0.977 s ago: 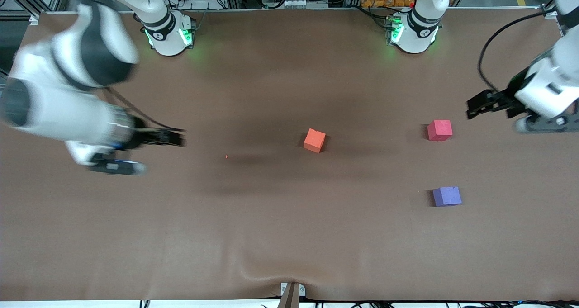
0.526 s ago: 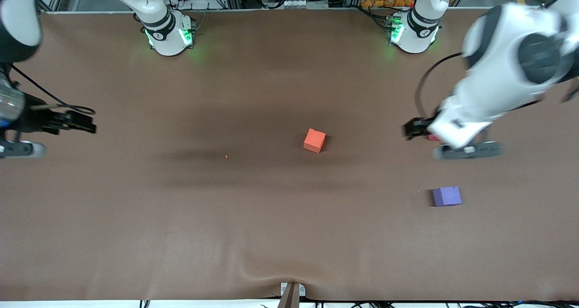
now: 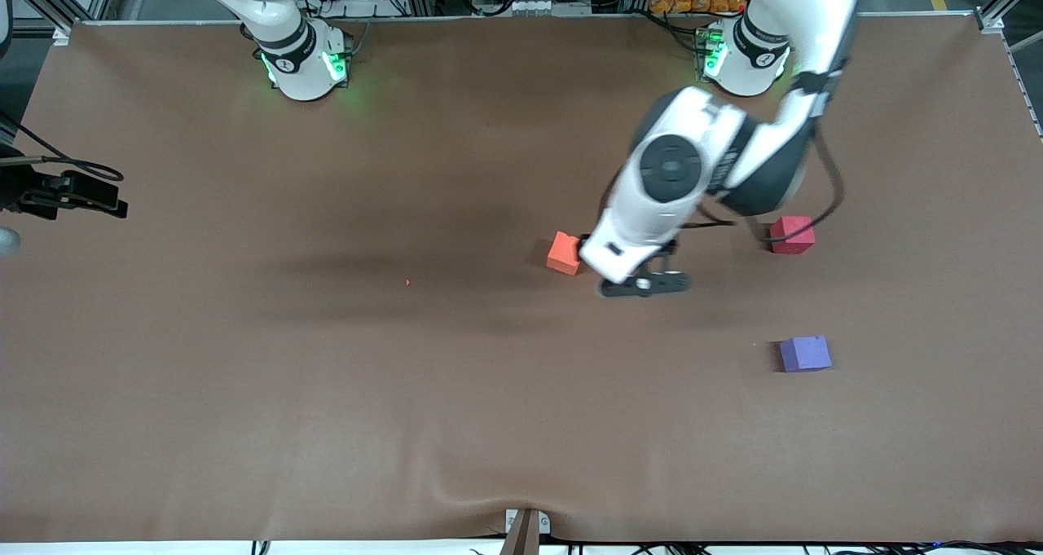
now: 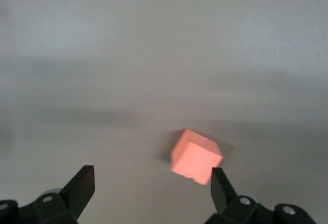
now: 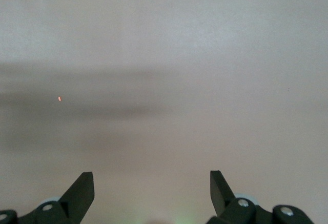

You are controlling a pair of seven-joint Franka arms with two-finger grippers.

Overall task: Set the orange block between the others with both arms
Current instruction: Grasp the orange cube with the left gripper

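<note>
The small matte orange foam-like cube [image 3: 565,254] is seen resting near the middle of the brown cloth-covered tabletop [image 3: 326,392], and it serves as the landmark here. The left gripper [image 4: 152,185] is held well above the tabletop beside the orange cube, on the side toward the left arm's end; its black fingers [image 4: 82,185] are spread wide and nothing is grasped, with the orange cube lying close to one fingertip in the left wrist view. The small matte pinkish-red cube [image 3: 792,235] is set well apart from the orange cube toward the left arm's end. The small matte purple-blue cube [image 3: 805,354] is placed toward that same end, nearer to the front camera than the orange cube. The right gripper [image 5: 152,185] is held well apart from the orange cube, over the edge of the tabletop at the right arm's end, its fingers spread and empty. A tiny orange speck [image 3: 407,282] is seen on the tabletop, toward the right arm's end from the orange cube.
</note>
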